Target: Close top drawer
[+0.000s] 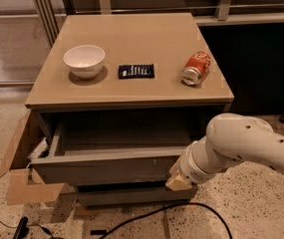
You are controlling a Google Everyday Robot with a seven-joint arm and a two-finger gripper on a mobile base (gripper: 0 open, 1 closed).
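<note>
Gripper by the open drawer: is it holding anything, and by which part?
It is holding nothing: the gripper is at the right end of the front of the top drawer.
</note>
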